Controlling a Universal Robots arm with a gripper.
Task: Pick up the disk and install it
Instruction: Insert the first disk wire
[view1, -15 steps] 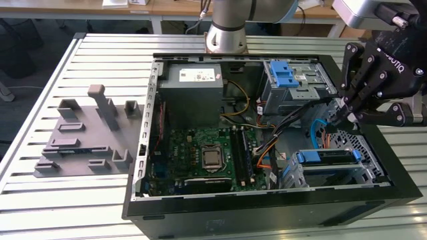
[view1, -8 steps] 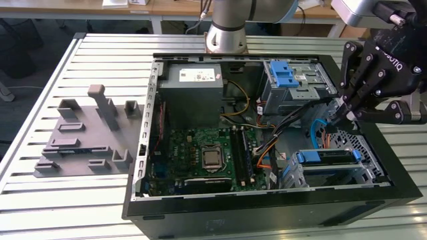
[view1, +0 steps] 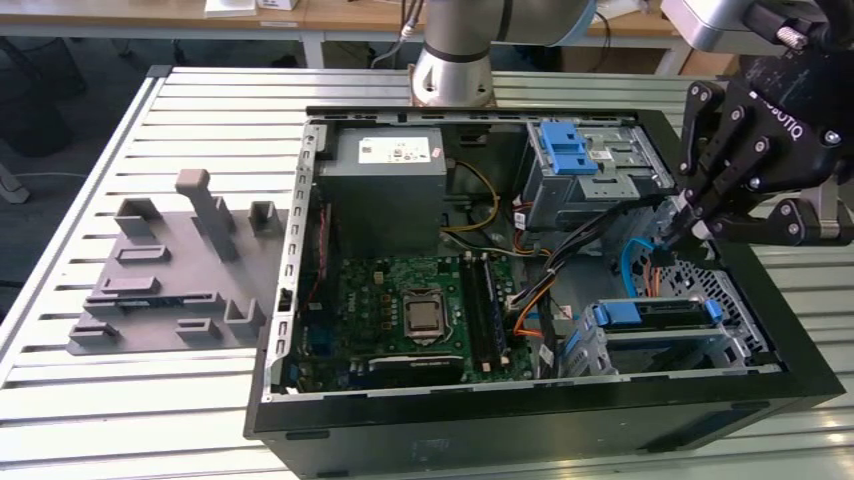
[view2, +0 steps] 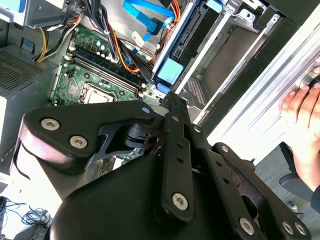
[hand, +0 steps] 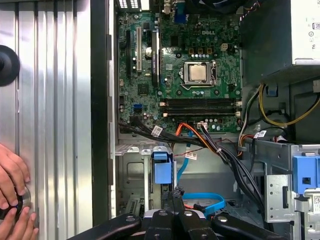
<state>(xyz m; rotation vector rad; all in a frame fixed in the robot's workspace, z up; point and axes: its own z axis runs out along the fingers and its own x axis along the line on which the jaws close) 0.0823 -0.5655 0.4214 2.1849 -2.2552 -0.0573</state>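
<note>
The disk (view1: 654, 313) lay in the lower bay at the front corner of the open case (view1: 534, 405), on the exterior view's right, flat between the bay walls with its blue rails at either end. In both wrist views its blue end tab (hand: 162, 170) (view2: 169, 72) sat at the mouth of the bay, level with the metal frame around it. By that showing the picking up was done and the disk was in its slot.

The pincer (view1: 678, 228) hung over the same corner of the case, just above and behind the bay. Its tips were pressed together on nothing, close to the blue cable (view1: 634, 255) and apart from the disk. In the first wrist view the joined tips (hand: 176, 195) pointed toward the tab without touching it.

What was left looked small: perhaps a last push home, if the rails had not latched. Whether they had latched, or whether any cable was plugged into the disk, could not be told. The grey fixture (view1: 174, 270) on the worktop (view1: 200, 110) held no disk.

A person's hand (hand: 12, 192) rested on the worktop beside the case.
</note>
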